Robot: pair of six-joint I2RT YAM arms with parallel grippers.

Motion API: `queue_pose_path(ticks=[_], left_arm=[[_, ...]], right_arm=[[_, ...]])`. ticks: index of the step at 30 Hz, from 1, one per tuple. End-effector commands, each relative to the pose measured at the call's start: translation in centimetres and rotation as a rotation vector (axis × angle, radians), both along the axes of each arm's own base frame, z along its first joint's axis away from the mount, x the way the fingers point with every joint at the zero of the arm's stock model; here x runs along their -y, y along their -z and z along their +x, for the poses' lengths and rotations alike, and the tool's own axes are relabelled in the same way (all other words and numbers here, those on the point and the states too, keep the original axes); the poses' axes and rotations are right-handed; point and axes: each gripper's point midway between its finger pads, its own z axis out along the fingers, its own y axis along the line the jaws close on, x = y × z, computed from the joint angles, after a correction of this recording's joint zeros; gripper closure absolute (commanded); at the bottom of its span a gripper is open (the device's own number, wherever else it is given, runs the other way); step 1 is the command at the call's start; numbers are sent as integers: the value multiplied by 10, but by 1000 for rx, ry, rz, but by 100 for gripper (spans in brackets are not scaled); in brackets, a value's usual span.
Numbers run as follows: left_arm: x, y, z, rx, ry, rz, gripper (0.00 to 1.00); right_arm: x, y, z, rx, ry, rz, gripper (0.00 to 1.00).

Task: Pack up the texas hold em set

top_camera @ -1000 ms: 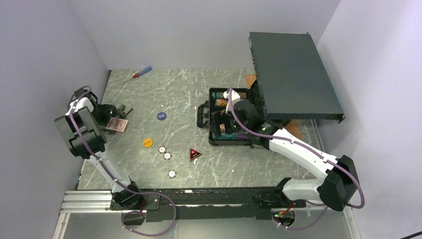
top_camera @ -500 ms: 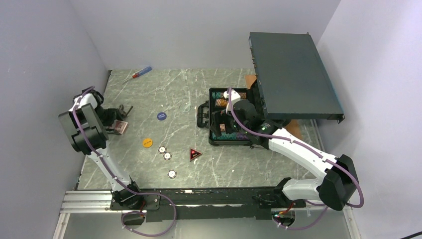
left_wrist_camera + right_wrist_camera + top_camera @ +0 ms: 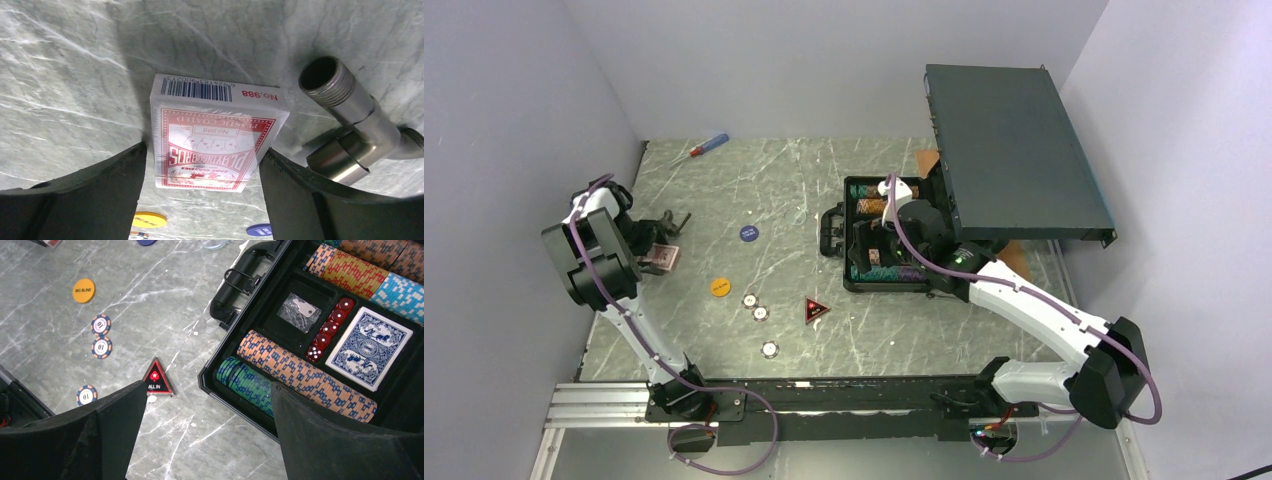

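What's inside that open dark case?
The dark grey hard case holds rows of striped poker chips, red dice, a blue card deck and a bagged silver key. One corner is hidden behind the jaws.

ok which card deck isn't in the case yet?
The red deck, on the table between the left gripper's fingers; the blue deck already lies in the case.

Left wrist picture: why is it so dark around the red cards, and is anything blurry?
Left wrist view: a soft shadow, probably the arm's own, falls on the table around the red card deck; the deck's print is sharp; the black fingers are dark and featureless; the metal pipe fitting catches a bright sheen.
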Motion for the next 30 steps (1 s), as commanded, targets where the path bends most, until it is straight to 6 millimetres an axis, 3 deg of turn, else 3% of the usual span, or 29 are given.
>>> queue_pose_path(ticks=[1, 3, 7, 10, 15, 19, 21, 24, 27, 28, 30], left_arm=[[-15, 3, -8, -50, 0, 45, 18], [-14, 5, -9, -42, -7, 28, 23], [-15, 5, -2, 20, 43, 32, 48], [-11, -2, -4, 52, 82, 39, 56], [4, -32, -14, 125, 179, 88, 59], [34, -68, -8, 276, 376, 156, 70], [61, -87, -2, 380, 528, 199, 76], [127, -120, 17, 613, 798, 224, 79], [216, -163, 37, 936, 1078, 186, 77], [256, -172, 35, 997, 1177, 136, 77], [312, -182, 33, 1054, 1321, 26, 78]], right_arm=[[1, -29, 4, 53, 25, 59, 5], [2, -30, 3, 52, 28, 63, 5], [7, -34, 2, 61, 41, 65, 5], [11, -39, 1, 74, 51, 65, 5], [14, -49, -2, 93, 57, 83, 5], [19, -60, -3, 124, 69, 97, 5], [22, -68, -4, 144, 71, 105, 5], [26, -77, -6, 170, 77, 116, 5], [33, -90, -8, 207, 96, 135, 5], [35, -95, -9, 220, 100, 145, 5], [40, -104, -12, 248, 113, 167, 5]])
